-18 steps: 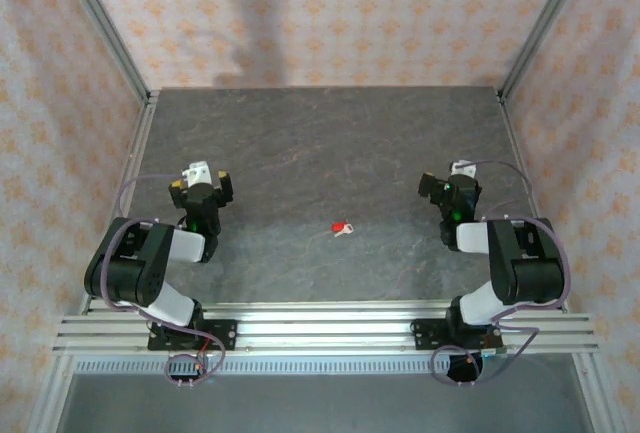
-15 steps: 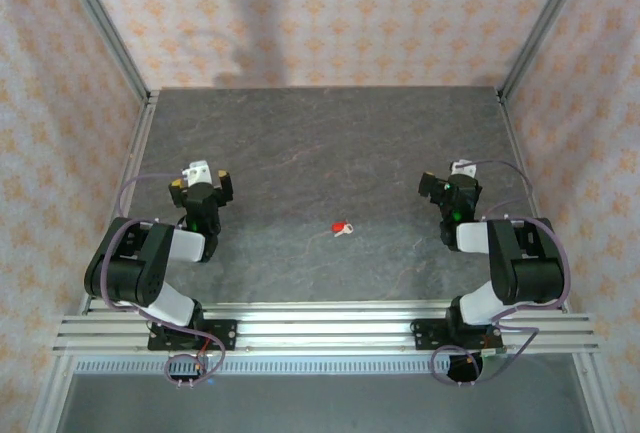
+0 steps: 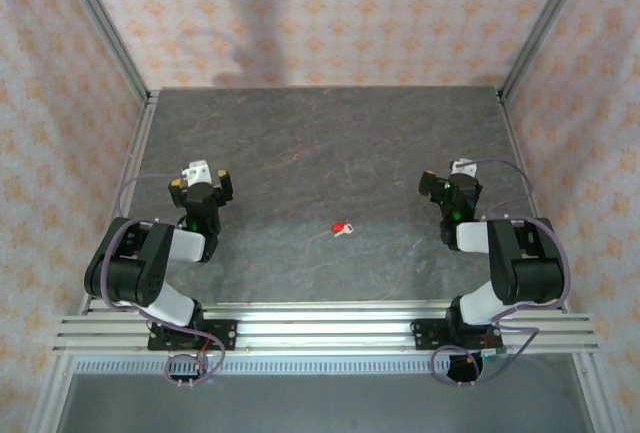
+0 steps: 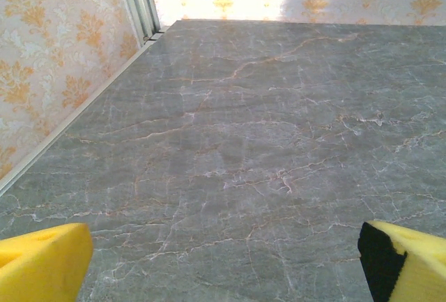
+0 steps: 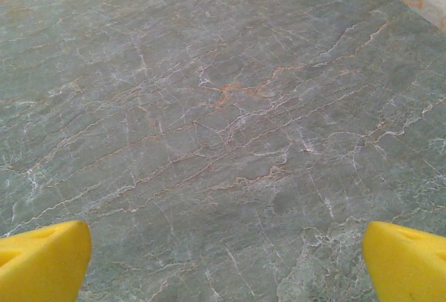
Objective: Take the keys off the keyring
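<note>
Marble table [image 3: 320, 143] | keyring [image 3: 343, 228] centred, toward near edge | left gripper [image 3: 201, 185], right gripper [image 3: 448, 189] gaping, empty | I'd pin it, then twist.

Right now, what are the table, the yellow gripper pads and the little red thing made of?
The table looks like grey stone or a stone-print sheet: smooth, with pale and rusty veins. The pads on the right gripper seem soft foam or rubber: matte yellow, rounded edges. The keys show a red part and a pale part, too small to tell the material.
</note>
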### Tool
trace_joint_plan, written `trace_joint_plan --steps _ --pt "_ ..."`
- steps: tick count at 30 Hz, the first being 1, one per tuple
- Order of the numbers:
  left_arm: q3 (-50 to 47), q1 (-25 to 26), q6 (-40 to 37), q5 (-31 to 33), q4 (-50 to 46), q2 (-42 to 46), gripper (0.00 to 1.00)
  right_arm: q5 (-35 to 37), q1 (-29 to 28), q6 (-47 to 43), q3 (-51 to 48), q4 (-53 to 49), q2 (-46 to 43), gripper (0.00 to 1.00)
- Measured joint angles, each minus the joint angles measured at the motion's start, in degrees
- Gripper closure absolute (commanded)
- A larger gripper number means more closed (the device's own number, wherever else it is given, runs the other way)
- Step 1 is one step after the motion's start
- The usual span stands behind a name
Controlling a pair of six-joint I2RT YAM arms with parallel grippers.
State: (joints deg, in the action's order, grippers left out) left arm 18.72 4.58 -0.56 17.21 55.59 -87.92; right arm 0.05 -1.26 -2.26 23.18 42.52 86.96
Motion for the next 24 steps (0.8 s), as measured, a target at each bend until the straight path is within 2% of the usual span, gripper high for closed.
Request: trace_joint_plan --steps 16,21,24 --pt "0.0 0.0 0.0 0.0 0.0 0.0 0.0 0.0 0.0 0.0 0.0 0.0 0.0 0.01" --pt "1.4 -1.5 0.2 -1.6 -1.2 0.0 0.0 0.1 0.0 0.0 0.1 -0.2 0.0 0.01" --pt "2.8 -1.7 0.4 -1.7 -5.3 1.3 0.0 0.2 0.0 0.0 2.2 -6.0 -1.9 0.01"
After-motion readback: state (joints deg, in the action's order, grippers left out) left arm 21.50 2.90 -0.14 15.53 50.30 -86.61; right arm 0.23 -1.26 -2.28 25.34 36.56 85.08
